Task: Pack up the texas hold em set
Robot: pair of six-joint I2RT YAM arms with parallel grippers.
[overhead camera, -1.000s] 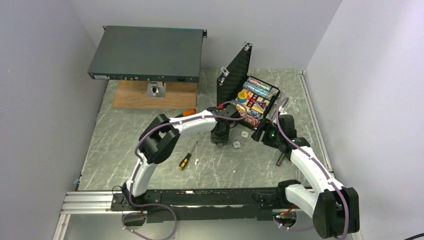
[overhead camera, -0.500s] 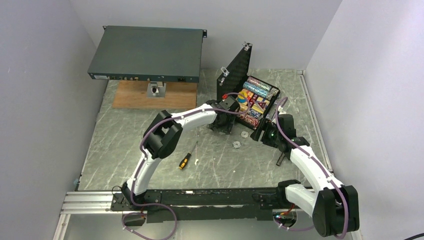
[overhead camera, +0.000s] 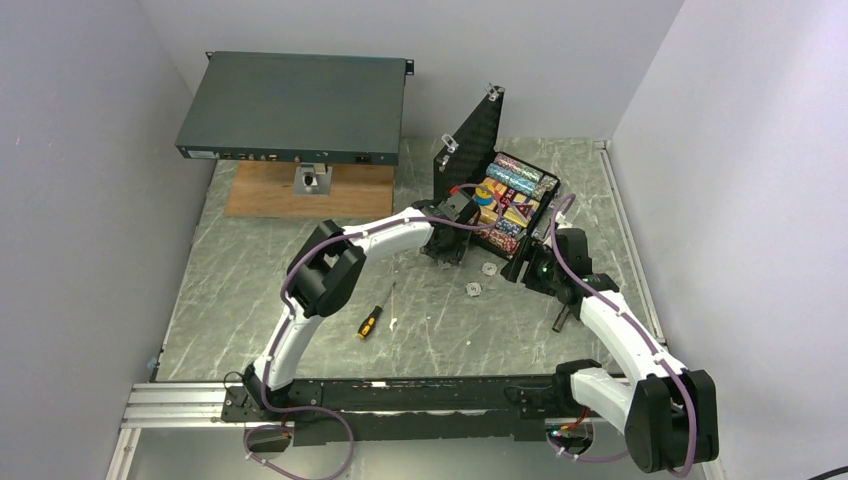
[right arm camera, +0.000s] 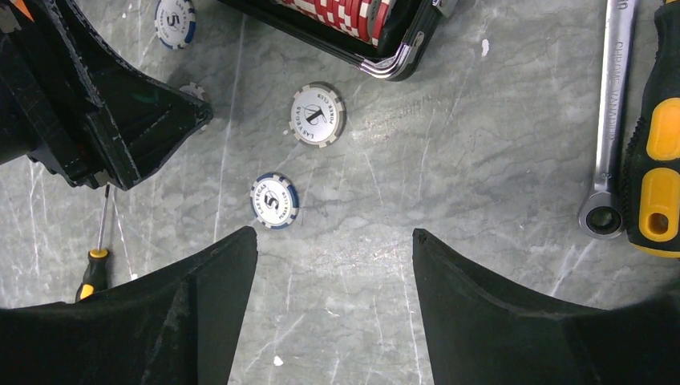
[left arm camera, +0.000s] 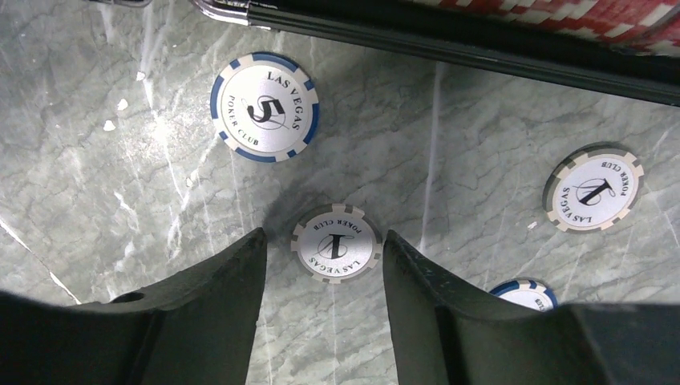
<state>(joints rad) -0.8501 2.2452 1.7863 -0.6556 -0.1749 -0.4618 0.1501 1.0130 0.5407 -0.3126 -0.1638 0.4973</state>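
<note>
The black case (overhead camera: 545,203) lies open with its lid (overhead camera: 472,138) upright. Multicoloured chip rows (overhead camera: 517,178) and a blue-yellow card box (overhead camera: 486,194) sit inside. My left gripper (overhead camera: 446,252) is open just in front of the case. In its wrist view the left gripper (left arm camera: 325,237) straddles a whitish "1" chip (left arm camera: 336,243) lying flat on the table. A blue "5" chip (left arm camera: 265,107) and another "1" chip (left arm camera: 594,190) lie nearby. My right gripper (right arm camera: 333,234) is open and empty above the table, near a "5" chip (right arm camera: 275,200) and a "1" chip (right arm camera: 317,115).
A dark-green rack unit (overhead camera: 295,105) stands on a wooden board (overhead camera: 310,190) at the back left. A screwdriver (overhead camera: 372,318) lies in the middle of the table. A wrench (right arm camera: 611,120) and a black-and-yellow tool handle (right arm camera: 661,144) lie right of the right gripper.
My left gripper has moved away from me toward the case front and now stands over a whitish chip. The right arm has hardly moved.
</note>
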